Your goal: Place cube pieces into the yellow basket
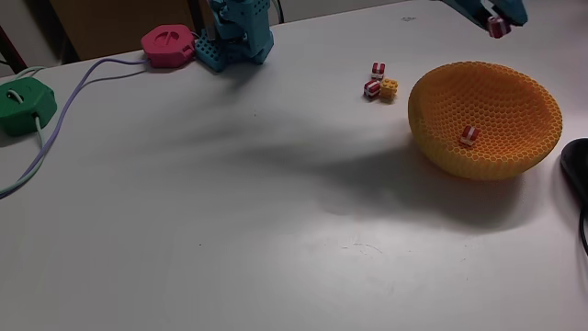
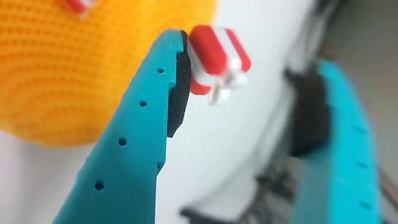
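On my fixed view the near part of the white table [image 1: 230,248] is bare. Further back on the right sits the yellow basket [image 1: 485,118], its honeycomb wall facing me, with one red-and-white cube [image 1: 469,136] lying inside on the near slope of the bowl. Just left of the basket, a little further away, I see a small cluster of cube pieces on the table: a yellow-orange dotted cube [image 1: 390,89] touching a striped cube [image 1: 372,88], and another striped cube [image 1: 378,70] just behind them.

Far left, a green hexagonal box [image 1: 20,106] sits at the edge with a pale cable running off it, and a pink hexagonal box [image 1: 168,45] lies beside the arm's teal base [image 1: 237,39].

At the far right top, above the basket's far rim, the gripper [image 1: 497,18] hangs with a striped cube [image 1: 498,26] at its tip. From my wrist view the gripper [image 2: 239,93] stands wide: that cube [image 2: 217,59] rests against the black pad of the left finger [image 2: 140,155], while the right finger [image 2: 336,137] is well apart from it, with the basket blurred at upper left.
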Controlling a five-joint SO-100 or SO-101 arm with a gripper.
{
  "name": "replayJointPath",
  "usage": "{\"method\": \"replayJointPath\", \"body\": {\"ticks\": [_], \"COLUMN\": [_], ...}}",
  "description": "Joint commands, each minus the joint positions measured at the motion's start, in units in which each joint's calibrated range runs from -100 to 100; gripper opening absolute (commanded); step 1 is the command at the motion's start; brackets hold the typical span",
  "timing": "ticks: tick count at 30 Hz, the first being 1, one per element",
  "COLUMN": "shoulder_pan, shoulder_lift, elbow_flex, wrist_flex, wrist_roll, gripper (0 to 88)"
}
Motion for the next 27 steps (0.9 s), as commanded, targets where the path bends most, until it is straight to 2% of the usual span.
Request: {"method": "replayJointPath", "body": {"ticks": [1,7,9,12,16,19,25,27], "shoulder_pan": [-1.0,-3.6,-5.9,-13.7,-27.8,-32.2,-31.8,-31.2], "shoulder_lift": [-0.8,-4.8,-7.7,-15.3,-22.9,-23.4,-22.2,-22.0], "elbow_flex": [0.6,3.9,4.1,7.3,17.9,24.4,46.2,50.8], "wrist_flex": [1.9,9.5,19.4,36.2,43.8,40.0,9.7,3.5], "wrist_roll": [0.0,-3.0,-5.3,-9.8,-17.9,-18.6,-14.8,-14.4], "gripper": [46.5,45.4,43.3,41.7,38.5,37.9,38.3,38.3]}}
